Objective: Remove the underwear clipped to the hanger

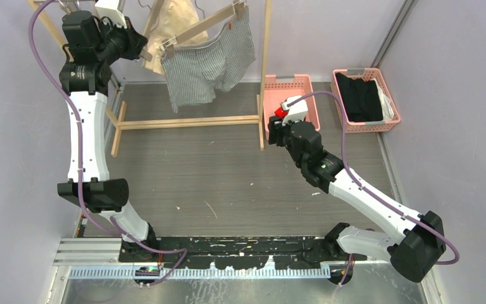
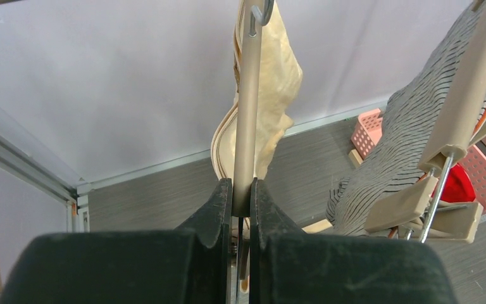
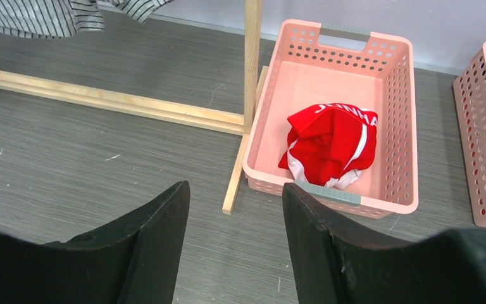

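Note:
My left gripper (image 1: 142, 50) is raised to the rack and shut on the tan bar of a wooden hanger (image 2: 247, 114), seen close in the left wrist view (image 2: 241, 185). The beige underwear (image 2: 280, 82) hangs from that hanger (image 1: 180, 19). The grey-and-white pinstriped boxer briefs (image 1: 205, 63) hang clipped to a second wooden hanger (image 1: 210, 24), to the right in the left wrist view (image 2: 405, 139). The red underwear with white trim (image 3: 329, 142) lies crumpled in a pink basket (image 3: 335, 30). My right gripper (image 3: 235, 196) is open and empty, well above the floor just in front of that basket (image 1: 278, 130).
The wooden rack has an upright post (image 3: 251, 63) and floor rails (image 1: 186, 122) next to the pink basket (image 1: 307, 82). A second pink basket (image 1: 389, 95) at the right holds black clothing (image 1: 361, 98). Walls close in on the left, back and right.

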Controlling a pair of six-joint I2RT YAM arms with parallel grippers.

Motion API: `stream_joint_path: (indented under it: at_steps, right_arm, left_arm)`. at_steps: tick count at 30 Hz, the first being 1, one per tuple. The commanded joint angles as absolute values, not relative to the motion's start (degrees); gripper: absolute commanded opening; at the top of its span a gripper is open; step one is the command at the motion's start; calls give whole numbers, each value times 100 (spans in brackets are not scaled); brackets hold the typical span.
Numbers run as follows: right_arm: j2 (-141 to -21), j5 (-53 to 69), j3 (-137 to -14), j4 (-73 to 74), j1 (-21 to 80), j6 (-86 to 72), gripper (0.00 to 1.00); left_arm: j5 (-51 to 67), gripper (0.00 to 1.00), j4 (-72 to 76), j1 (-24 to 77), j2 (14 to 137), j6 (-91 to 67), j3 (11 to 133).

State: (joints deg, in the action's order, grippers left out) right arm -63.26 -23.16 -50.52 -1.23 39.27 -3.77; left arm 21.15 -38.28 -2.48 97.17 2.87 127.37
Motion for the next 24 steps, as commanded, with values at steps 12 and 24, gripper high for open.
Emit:
stream_joint_path:
  at_steps: [12,24]
  right_arm:
    - [-6406,-2447,-4928,-531,3964,-373,61]
    - [-6339,-2413,-4823,-589,3968,-427,61]
  left_arm:
    - [1658,0,-2893,-247,8990,306,12481]
    - [1504,0,-2882,-247,8431,496,11878]
